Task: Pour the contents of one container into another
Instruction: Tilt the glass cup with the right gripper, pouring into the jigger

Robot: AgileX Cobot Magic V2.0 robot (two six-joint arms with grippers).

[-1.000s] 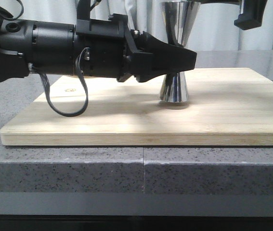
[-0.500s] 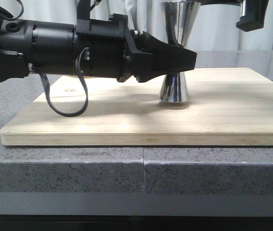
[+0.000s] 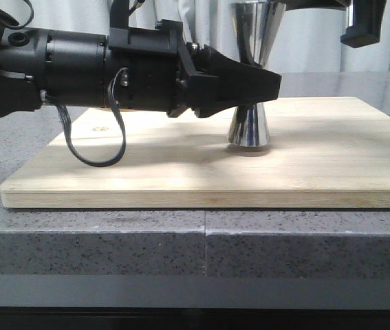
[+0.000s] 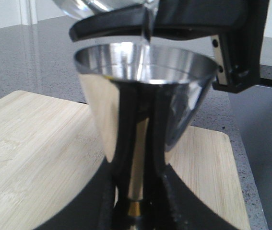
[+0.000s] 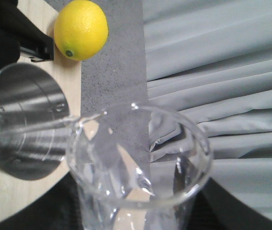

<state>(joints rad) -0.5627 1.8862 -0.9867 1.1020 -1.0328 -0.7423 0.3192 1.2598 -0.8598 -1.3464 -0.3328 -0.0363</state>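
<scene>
The steel jigger (image 3: 250, 82) stands upright on the wooden board (image 3: 181, 172), its narrow waist clasped between the closed jaws of the left gripper (image 3: 267, 86). Above its open cup, the glass beaker (image 5: 136, 167) is tipped in the right gripper's (image 4: 174, 19) closed jaws, a thin clear stream running from its lip into the jigger. No writing can be read. The board lies on a speckled grey desk (image 3: 112, 240); a lemon (image 5: 81, 29) sits beside the board, and pale curtains (image 5: 222, 72) hang behind.

L arm horizontal, left gripper (image 3: 267, 84) clamped; R arm raised at top-right.
</scene>
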